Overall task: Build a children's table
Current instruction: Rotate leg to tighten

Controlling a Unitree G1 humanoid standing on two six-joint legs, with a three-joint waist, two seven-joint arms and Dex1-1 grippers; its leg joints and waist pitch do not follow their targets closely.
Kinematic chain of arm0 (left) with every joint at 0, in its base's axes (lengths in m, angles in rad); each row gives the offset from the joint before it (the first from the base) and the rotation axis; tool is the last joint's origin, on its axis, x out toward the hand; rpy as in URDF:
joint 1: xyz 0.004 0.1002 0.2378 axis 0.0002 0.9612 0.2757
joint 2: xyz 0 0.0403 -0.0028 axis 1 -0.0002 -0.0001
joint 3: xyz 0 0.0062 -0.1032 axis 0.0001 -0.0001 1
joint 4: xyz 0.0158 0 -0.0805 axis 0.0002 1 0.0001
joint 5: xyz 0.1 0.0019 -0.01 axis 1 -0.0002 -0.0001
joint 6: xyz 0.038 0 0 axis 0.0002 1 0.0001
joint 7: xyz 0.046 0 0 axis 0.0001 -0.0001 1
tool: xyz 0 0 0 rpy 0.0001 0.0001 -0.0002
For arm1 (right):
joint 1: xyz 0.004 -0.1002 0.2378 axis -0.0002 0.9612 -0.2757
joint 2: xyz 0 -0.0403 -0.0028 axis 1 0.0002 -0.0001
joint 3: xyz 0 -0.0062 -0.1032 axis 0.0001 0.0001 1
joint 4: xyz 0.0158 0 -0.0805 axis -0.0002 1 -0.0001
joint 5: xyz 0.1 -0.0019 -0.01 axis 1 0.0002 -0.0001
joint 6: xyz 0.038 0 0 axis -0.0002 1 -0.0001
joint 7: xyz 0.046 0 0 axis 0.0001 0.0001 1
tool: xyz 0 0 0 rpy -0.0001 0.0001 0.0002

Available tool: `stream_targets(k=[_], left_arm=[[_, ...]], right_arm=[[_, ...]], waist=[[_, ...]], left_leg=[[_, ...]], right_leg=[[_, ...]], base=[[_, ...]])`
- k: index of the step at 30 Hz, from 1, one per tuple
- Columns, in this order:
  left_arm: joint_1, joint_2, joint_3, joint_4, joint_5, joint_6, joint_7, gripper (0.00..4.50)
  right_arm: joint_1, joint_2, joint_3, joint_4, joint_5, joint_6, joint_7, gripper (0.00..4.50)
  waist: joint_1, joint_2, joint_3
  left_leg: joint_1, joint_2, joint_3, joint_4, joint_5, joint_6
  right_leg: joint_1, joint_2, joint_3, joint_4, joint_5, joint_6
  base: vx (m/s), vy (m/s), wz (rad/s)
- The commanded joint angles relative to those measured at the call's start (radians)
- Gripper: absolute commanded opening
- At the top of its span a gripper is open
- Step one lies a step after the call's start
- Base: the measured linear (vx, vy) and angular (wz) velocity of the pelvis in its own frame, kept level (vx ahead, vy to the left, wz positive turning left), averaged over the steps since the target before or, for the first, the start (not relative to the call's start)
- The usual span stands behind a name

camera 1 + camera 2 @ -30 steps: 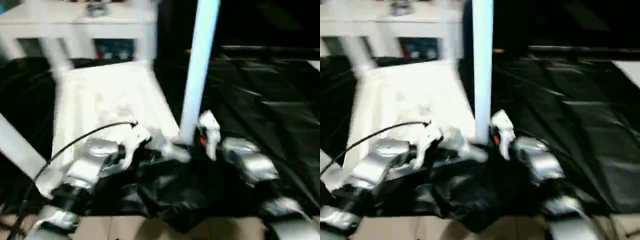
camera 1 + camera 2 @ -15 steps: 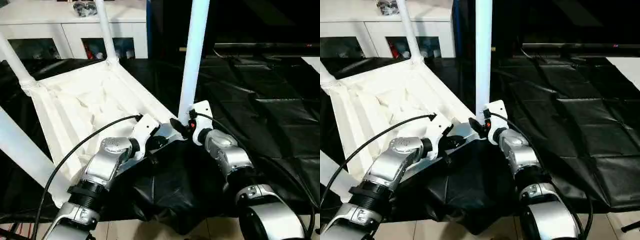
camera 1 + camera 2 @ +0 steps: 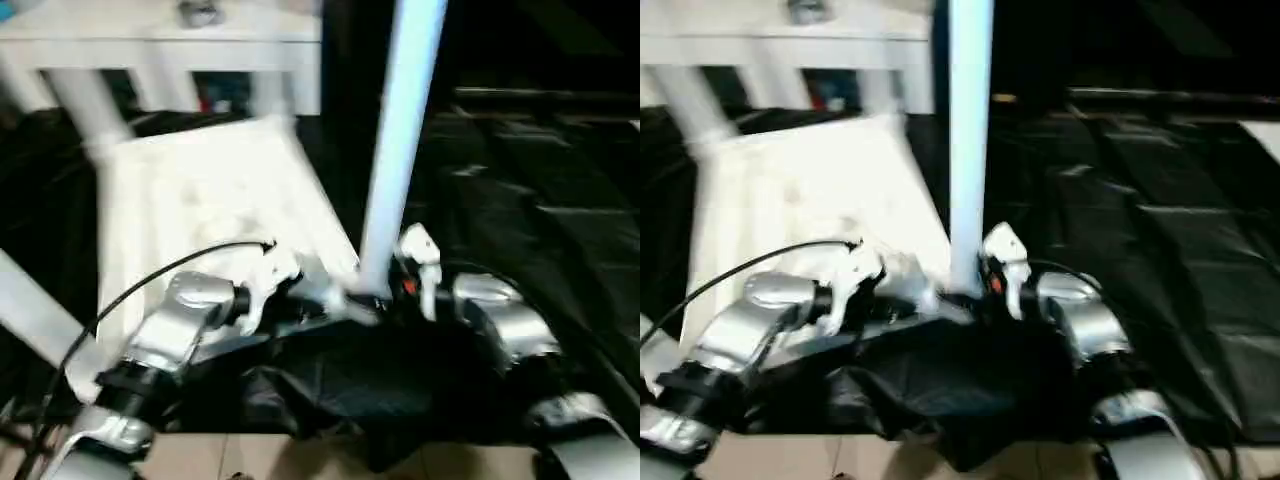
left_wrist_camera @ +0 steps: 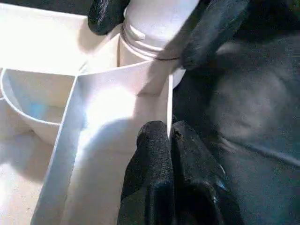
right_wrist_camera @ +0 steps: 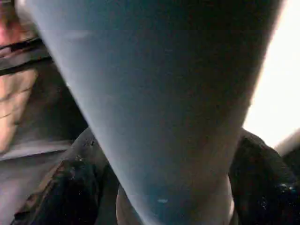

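The white tabletop lies upside down on black sheeting, ribbed underside up. One white leg stands upright in its near right corner socket. My right gripper is shut on that leg's base, its black fingers on either side of the tube. My left gripper is shut on the tabletop's thin rim wall just beside that socket. Other legs rise from the far left corner, the far right corner and the near left corner.
A white cabinet with glass doors stands behind the tabletop. Black sheeting covers the floor to the right and bunches up under my forearms. A strip of pale floor shows nearest me.
The whole picture has shifted and blurred as my head moved. Both grippers keep their hold, left on the rim and right on the leg.
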Motion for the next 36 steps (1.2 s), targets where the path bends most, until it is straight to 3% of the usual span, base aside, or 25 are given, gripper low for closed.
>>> stream_targets(k=[1, 6, 12, 15, 18, 22, 25, 28, 29, 30, 32, 36], left_arm=[[-0.008, -0.023, -0.053, -0.050, -0.038, -0.012, -0.051, 0.00], [-0.012, -0.021, -0.054, -0.046, -0.036, -0.018, -0.060, 0.00], [-0.015, -0.034, -0.044, -0.039, -0.028, -0.019, -0.025, 0.00], [-0.027, -0.085, -0.004, -0.009, -0.011, -0.011, 0.090, 0.00], [-0.048, -0.133, 0.027, 0.032, 0.011, -0.008, 0.200, 0.00], [-0.079, -0.193, 0.055, 0.088, 0.038, 0.015, 0.341, 0.00], [-0.091, -0.230, 0.073, 0.105, 0.049, 0.031, 0.425, 0.00], [-0.094, -0.258, 0.081, 0.109, 0.052, 0.037, 0.469, 0.00], [-0.095, -0.274, 0.084, 0.111, 0.055, 0.037, 0.487, 0.00], [-0.095, -0.285, 0.085, 0.113, 0.057, 0.037, 0.502, 0.00], [-0.093, -0.296, 0.082, 0.111, 0.056, 0.036, 0.506, 0.00], [-0.085, -0.281, 0.063, 0.099, 0.051, 0.009, 0.477, 0.00]], right_arm=[[0.014, 0.014, 0.083, -0.056, 0.008, 0.038, 0.090, 3.34], [0.023, 0.000, 0.096, -0.084, 0.008, 0.067, 0.112, 2.99], [0.030, 0.011, 0.096, -0.100, 0.012, 0.088, 0.102, 2.63], [0.012, 0.073, 0.039, -0.039, 0.002, 0.076, -0.044, 2.61], [-0.034, 0.140, -0.023, 0.076, -0.029, 0.061, -0.257, 2.59], [-0.098, 0.217, -0.084, 0.224, -0.046, 0.039, -0.501, 2.57], [-0.128, 0.269, -0.122, 0.286, -0.045, 0.034, -0.656, 2.57], [-0.145, 0.304, -0.138, 0.325, -0.060, 0.022, -0.741, 2.57], [-0.158, 0.323, -0.144, 0.352, -0.064, 0.013, -0.752, 2.57], [-0.170, 0.335, -0.149, 0.379, -0.068, 0.000, -0.756, 2.57], [-0.184, 0.344, -0.156, 0.406, -0.073, -0.016, -0.768, 3.12], [-0.191, 0.329, -0.148, 0.412, -0.081, -0.045, -0.742, 3.35]], waist=[[-0.003, 0.003, -0.056], [-0.002, 0.000, -0.056], [-0.002, -0.002, -0.058], [-0.005, -0.003, -0.056], [-0.013, -0.007, -0.052], [-0.041, -0.007, -0.052], [-0.054, -0.007, -0.054], [-0.056, -0.007, -0.057], [-0.059, -0.011, -0.058], [-0.058, -0.008, -0.058], [-0.059, -0.010, -0.059], [-0.057, -0.012, -0.058]], left_leg=[[0.012, 0.024, 0.004, -0.069, -0.255, 0.061], [0.010, 0.020, 0.003, -0.070, -0.255, 0.043], [0.007, 0.019, 0.002, -0.068, -0.229, 0.048], [0.009, 0.018, 0.003, -0.068, -0.242, 0.041], [0.007, 0.013, -0.002, -0.071, -0.268, 0.019], [-0.001, 0.008, -0.006, -0.071, -0.276, 0.003], [0.000, 0.008, -0.005, -0.069, -0.278, 0.014], [0.001, 0.009, -0.004, -0.067, -0.262, 0.023], [-0.003, 0.009, -0.003, -0.067, -0.250, 0.028], [-0.003, 0.008, -0.003, -0.066, -0.244, 0.032], [-0.001, 0.010, -0.001, -0.064, -0.241, 0.042], [-0.002, 0.011, 0.000, -0.066, -0.243, 0.054]], right_leg=[[0.049, -0.047, 0.039, -0.075, -0.202, -0.246], [0.050, -0.050, 0.041, -0.078, -0.237, -0.230], [0.052, -0.050, 0.040, -0.077, -0.222, -0.225], [0.049, -0.050, 0.040, -0.081, -0.250, -0.220], [0.048, -0.054, 0.037, -0.089, -0.352, -0.189], [0.048, -0.054, 0.033, -0.093, -0.409, -0.159], [0.046, -0.052, 0.034, -0.095, -0.384, -0.169], [0.046, -0.051, 0.034, -0.091, -0.341, -0.182], [0.048, -0.051, 0.034, -0.088, -0.312, -0.192], [0.050, -0.052, 0.033, -0.088, -0.304, -0.196], [0.048, -0.053, 0.034, -0.088, -0.292, -0.204], [0.049, -0.052, 0.034, -0.086, -0.277, -0.208]], base=[[0.000, 0.000, 0.00], [0.000, 0.000, 0.00], [0.000, 0.000, 0.00], [0.000, 0.000, 0.00], [0.000, 0.000, 0.00], [0.000, 0.000, 0.00], [0.000, 0.000, 0.00], [0.000, 0.000, 0.00], [0.000, 0.000, 0.00], [0.000, 0.000, 0.00], [0.000, 0.000, 0.00], [0.000, 0.000, 0.00]])
